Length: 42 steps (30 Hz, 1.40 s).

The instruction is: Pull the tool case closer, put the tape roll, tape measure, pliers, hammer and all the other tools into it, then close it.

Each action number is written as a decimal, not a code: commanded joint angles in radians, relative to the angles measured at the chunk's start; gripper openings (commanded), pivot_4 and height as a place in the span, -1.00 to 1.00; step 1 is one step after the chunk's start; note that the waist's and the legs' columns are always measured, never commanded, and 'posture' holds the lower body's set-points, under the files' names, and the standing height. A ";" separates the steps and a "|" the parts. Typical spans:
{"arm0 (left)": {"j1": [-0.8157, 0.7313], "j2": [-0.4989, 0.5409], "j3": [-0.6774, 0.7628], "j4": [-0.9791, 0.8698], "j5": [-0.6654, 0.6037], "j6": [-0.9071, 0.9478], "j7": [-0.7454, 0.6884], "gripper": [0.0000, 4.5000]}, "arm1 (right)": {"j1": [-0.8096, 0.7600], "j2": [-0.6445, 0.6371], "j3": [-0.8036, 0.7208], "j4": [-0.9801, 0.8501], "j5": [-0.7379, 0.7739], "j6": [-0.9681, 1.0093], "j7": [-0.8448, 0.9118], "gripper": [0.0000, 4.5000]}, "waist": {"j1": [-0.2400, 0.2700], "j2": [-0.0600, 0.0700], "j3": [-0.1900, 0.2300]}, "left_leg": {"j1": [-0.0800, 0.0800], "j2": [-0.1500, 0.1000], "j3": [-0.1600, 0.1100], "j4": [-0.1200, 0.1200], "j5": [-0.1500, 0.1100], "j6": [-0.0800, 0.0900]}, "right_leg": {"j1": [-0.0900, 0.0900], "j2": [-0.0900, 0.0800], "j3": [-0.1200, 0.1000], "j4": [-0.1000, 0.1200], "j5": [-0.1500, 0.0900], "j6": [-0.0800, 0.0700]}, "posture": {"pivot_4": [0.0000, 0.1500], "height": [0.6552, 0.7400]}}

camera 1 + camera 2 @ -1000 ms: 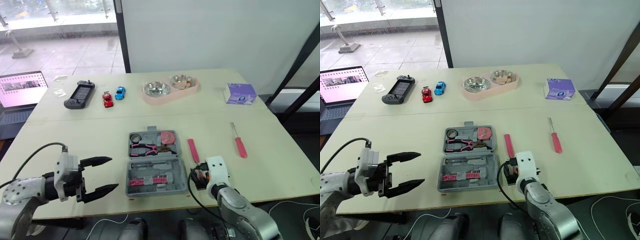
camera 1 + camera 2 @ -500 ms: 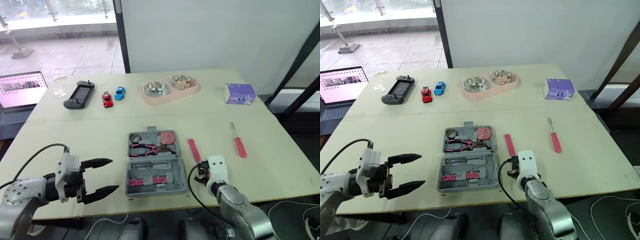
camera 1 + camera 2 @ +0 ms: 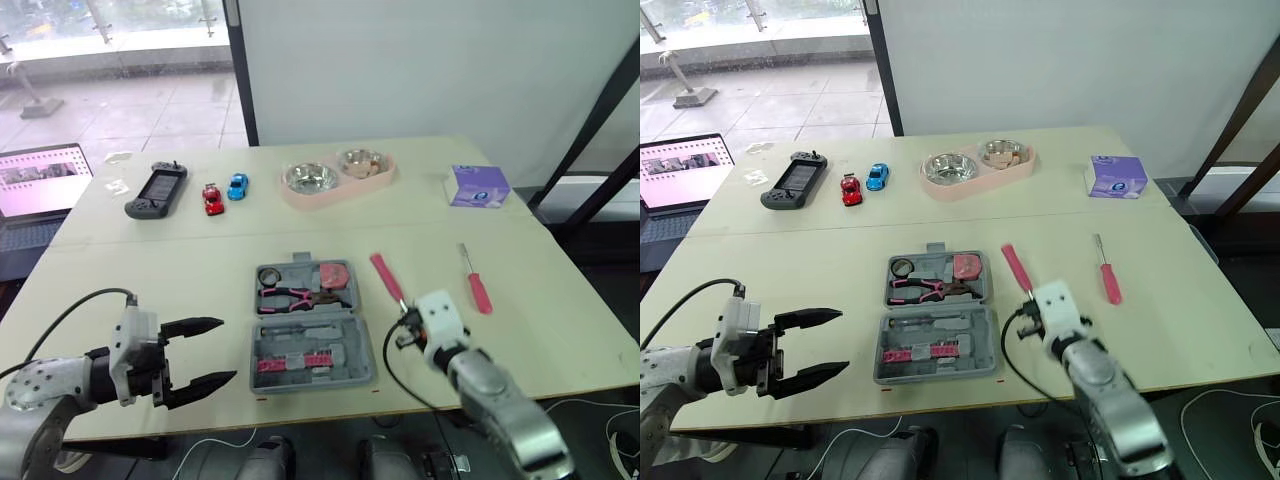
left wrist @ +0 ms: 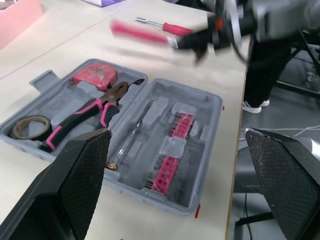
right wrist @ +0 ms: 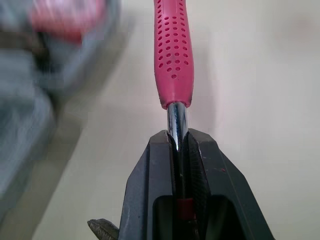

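Progress check: the tool case [image 3: 366,350] lies open near the front edge of the table [image 3: 150,270], between the two arms, so the pull-closer step looks done. Its far half is loaded – tape roll [image 3: 268,275] at the left, pliers [image 3: 295,295] across the middle, tape measure [image 3: 335,274] at the right. The near half carries a slim tester-type driver [image 4: 127,142] and pink bit strips [image 4: 172,150]. Right gripper [image 5: 178,137] is clamped on the bare shaft of the hammer [image 3: 386,276], just right of the case, with the handle pointing away towards the far side (head hidden behind the gripper, so "hammer" is my reading of the grip and shaft). Left gripper [image 3: 228,349] hangs left of the case, fingers spread wide, holding nothing. Left to do, as I judge it: seat the hammer, fetch the red screwdriver [image 3: 479,291] lying on the table further right, close the lid. Materials – case is grey moulded plastic with shaped recesses and a small latch tab on the far rim. Hammer handle is pink rubbery stuff dotted with small holes; its shaft is round polished chrome. Pliers have pink-and-black sleeves on dark steel. Tape roll is a thin dark ring, and the tape measure is a rounded red block. Table top is matt, pale cream.
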 commanded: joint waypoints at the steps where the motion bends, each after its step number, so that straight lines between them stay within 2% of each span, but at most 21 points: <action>1: -0.003 0.010 0.041 -0.001 -0.018 -0.008 -0.003 1.00 | -0.173 -0.105 -0.005 -0.130 0.159 0.119 0.230 -0.99 | 0.003 0.000 0.000 | 0.000 0.000 0.000 0.000 0.000 0.000 | 0.000 0.000 0.000 0.000 0.000 0.000 | 1.00 0.61; 4: 0.010 0.011 0.051 0.003 -0.014 -0.009 -0.012 1.00 | -0.380 -0.198 0.069 -0.101 0.261 0.266 0.412 -0.99 | 0.005 -0.001 0.000 | 0.000 0.001 -0.002 -0.002 0.000 0.000 | 0.000 0.000 -0.002 -0.001 0.000 0.000 | 1.00 0.61; 7: 0.023 0.013 0.055 0.002 -0.011 -0.012 -0.016 1.00 | -0.583 -0.237 0.198 -0.027 0.261 0.326 0.541 -0.99 | 0.004 0.000 0.001 | 0.000 0.000 -0.001 -0.002 0.000 0.000 | 0.000 -0.002 -0.002 -0.001 0.000 0.000 | 1.00 0.61; 10: 0.033 0.017 0.060 -0.005 -0.012 -0.012 -0.016 1.00 | -0.713 -0.253 0.346 0.008 0.233 0.373 0.635 -0.99 | 0.006 -0.001 0.001 | -0.001 0.000 -0.001 -0.002 0.000 0.000 | 0.000 -0.002 -0.002 -0.002 0.000 0.000 | 1.00 0.61; 13: 0.049 0.025 0.065 -0.008 -0.003 -0.021 -0.025 1.00 | -0.783 -0.233 0.462 0.031 0.208 0.448 0.651 -0.99 | 0.006 -0.001 0.001 | -0.002 -0.001 -0.001 -0.002 0.000 0.000 | -0.001 -0.002 -0.002 -0.002 0.000 0.000 | 1.00 0.61; 19: 0.091 0.035 0.064 -0.012 0.020 -0.061 -0.063 1.00 | -0.849 -0.187 0.633 0.116 0.120 0.471 0.660 -0.99 | 0.003 -0.001 0.001 | -0.003 -0.001 -0.001 -0.002 0.000 0.000 | -0.004 -0.003 -0.001 -0.002 0.000 0.000 | 1.00 0.61; 42: 0.134 0.029 0.074 0.001 0.030 -0.119 -0.069 1.00 | -0.858 -0.079 0.760 0.247 -0.029 0.384 0.727 -0.99 | 0.001 -0.001 0.001 | -0.003 -0.001 0.000 -0.003 0.000 -0.001 | -0.009 -0.002 -0.001 0.000 0.001 0.000 | 1.00 0.61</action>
